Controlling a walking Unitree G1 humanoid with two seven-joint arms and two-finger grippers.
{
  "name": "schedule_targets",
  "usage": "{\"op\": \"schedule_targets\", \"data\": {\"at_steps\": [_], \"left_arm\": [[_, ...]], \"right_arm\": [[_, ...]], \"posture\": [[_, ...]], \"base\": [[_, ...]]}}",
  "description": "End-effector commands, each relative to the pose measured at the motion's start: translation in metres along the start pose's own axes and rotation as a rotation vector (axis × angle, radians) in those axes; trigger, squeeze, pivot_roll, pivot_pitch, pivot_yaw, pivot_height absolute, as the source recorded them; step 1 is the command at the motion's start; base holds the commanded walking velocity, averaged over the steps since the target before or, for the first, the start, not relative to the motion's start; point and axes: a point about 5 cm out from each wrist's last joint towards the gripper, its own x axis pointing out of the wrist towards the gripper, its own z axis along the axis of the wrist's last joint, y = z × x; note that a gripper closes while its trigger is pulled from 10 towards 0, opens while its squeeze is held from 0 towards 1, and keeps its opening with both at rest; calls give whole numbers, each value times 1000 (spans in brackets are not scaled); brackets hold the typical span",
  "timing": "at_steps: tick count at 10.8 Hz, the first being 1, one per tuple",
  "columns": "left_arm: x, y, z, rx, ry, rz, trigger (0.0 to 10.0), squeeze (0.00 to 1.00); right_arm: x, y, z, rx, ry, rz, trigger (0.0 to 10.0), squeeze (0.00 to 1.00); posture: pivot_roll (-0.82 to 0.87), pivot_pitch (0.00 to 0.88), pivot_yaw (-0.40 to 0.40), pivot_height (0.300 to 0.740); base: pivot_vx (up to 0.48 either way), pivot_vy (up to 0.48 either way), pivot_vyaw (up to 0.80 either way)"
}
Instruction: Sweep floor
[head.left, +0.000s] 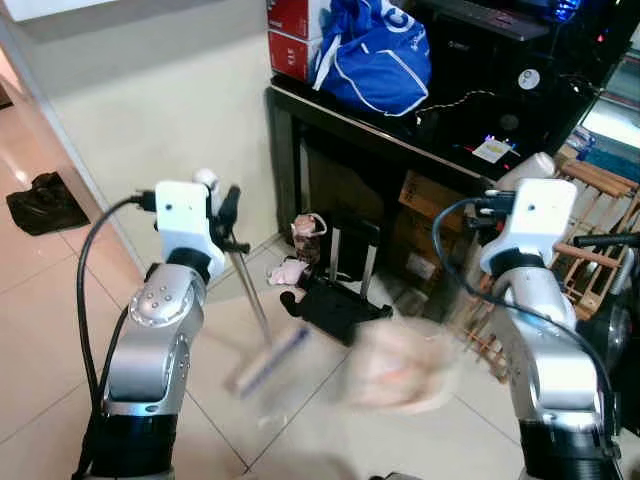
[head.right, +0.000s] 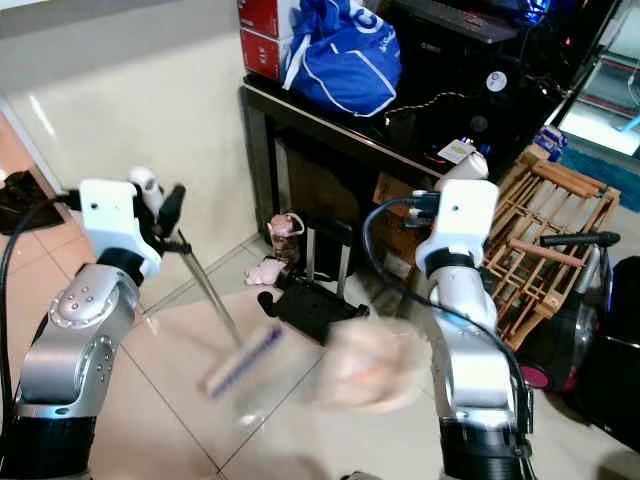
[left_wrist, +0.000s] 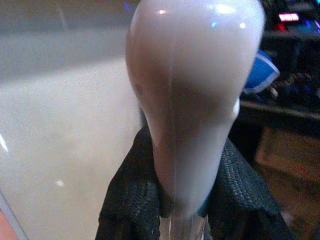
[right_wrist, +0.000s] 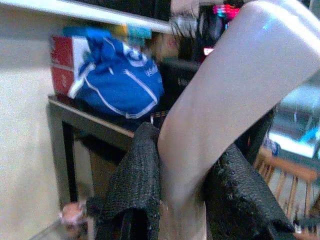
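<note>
A dark bench (head.left: 330, 115) stands against the pale wall and carries a blue bag (head.left: 372, 55) with white lettering too cut off to read, beside red-and-white boxes (head.left: 290, 35) whose print cannot be made out. Before it spreads the tiled floor (head.left: 60, 300), with a wooden rack (head.right: 545, 250) on the robot's right. Low between the arms, a pale pink dustpan (head.left: 400, 365) shows as a motion blur just above the tiles; its pale handle runs up to the right gripper (right_wrist: 185, 165), whose black fingers (right_wrist: 135, 185) are clamped on it, the right arm bent with the wrist raised. The broom (head.left: 262, 350) has a thin silver shaft slanting down to a blurred whitish head with a blue streak at the floor. Its rounded white knob sits in the left gripper (left_wrist: 180, 200), fingers (left_wrist: 125, 200) pinched on its neck, elbow bent, forearm upright.
</note>
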Motion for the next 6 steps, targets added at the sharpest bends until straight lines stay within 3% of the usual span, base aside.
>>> {"op": "schedule_targets", "data": {"at_steps": [1, 2, 3, 4, 5, 6], "left_arm": [[-3, 9, 4, 51, -67, 41, 10000, 0], [-6, 11, 3, 48, -58, 49, 10000, 0], [-16, 12, -2, 32, -31, 44, 10000, 0], [-21, 7, -5, 25, -26, 4, 10000, 0], [-19, 1, -9, 38, -35, -33, 10000, 0], [-16, 0, -9, 15, -40, -22, 10000, 0]], "right_arm": [[-7, 8, 5, 43, -55, 44, 10000, 0], [-11, 9, -3, 63, -23, 13, 10000, 0], [-18, 16, -18, 90, 53, 58, 10000, 0], [-22, 18, -22, 49, 53, 67, 10000, 0], [-23, 11, -26, -78, 53, 11, 10000, 0], [-24, 8, -27, -41, 87, -4, 10000, 0]], "posture": [[-42, 0, -11, 740], [-36, 0, -1, 740], [-28, 0, 20, 740], [-31, 0, 21, 740], [-33, 0, 38, 740], [-37, 0, 42, 740]], "base": [[0, 0, 0], [0, 0, 0], [0, 0, 0], [0, 0, 0], [0, 0, 0], [0, 0, -800]]}}
